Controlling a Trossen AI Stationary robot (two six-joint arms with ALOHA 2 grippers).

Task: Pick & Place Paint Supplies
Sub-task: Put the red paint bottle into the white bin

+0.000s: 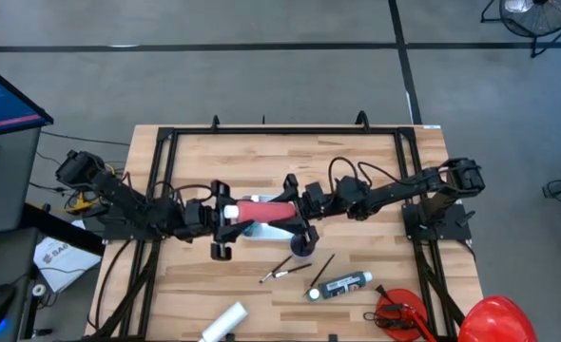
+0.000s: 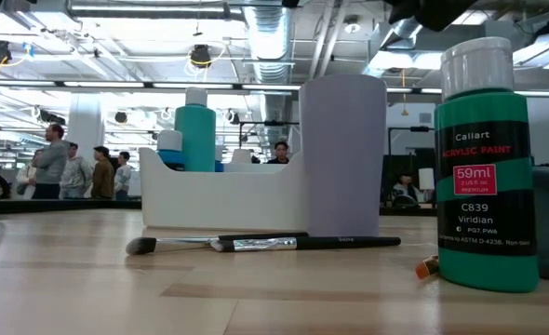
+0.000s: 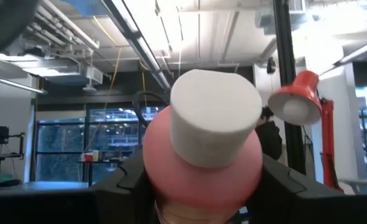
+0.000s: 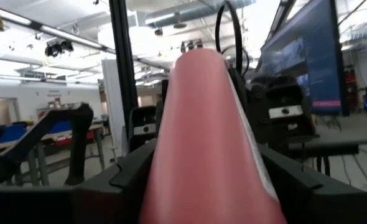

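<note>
Red paint tube [image 1: 260, 211] held level above mid-bench, cap end gripped by left hand [image 1: 225, 214], tail end gripped by right hand [image 1: 295, 211], brushes [image 1: 285, 270] lying toward the near edge.

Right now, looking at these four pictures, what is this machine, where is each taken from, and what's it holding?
It's two robot arms at a table. One picture looks down from above, one sits at table level, and two ride the wrists. The right gripper grips a pink tube; the left gripper is at its cap end, grip unclear. On the table lie brushes, a black tube and a white tube. A green bottle stands near the low camera.
</note>
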